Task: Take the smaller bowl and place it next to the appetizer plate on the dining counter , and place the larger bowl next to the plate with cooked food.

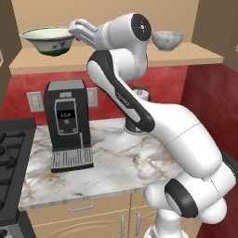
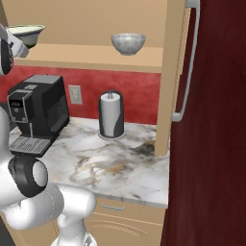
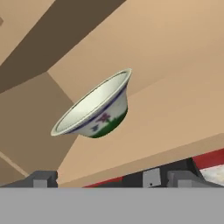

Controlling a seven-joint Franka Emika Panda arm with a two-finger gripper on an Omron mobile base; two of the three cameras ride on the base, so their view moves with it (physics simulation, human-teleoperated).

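A wall worktop (image 1: 121,158) with a white-grey veined marble top over beige drawers is seen well below the pincer, backed by a red wall. A dark red wall closes the scene far off on the side of the smaller bowl, behind an open beige cabinet door with a long pale handle. A beige wooden shelf (image 1: 116,58) runs along the wall above the worktop, at the height of the pincer. Below the pincer a black coffee machine (image 1: 69,123) stands on the marble, with a black stove (image 1: 11,153) beside it. A roll of paper towel on a dark holder (image 2: 112,115) stands upright on the worktop, lower than the pincer and to the side of the smaller bowl.

The larger bowl (image 1: 47,39) is seen on the shelf just ahead of the pincer: wide, cream inside, with a flared rim, a blue line, a small flower print and a green foot. The smaller bowl (image 1: 168,40), mottled grey-white like stone, sits on the same shelf, well apart from the pincer, beyond the arm's upper joint.

The pincer (image 1: 74,29) is held level with the larger bowl's rim, its jaws spread fully apart; nothing is held between them, and whether the rim is touched cannot be told.
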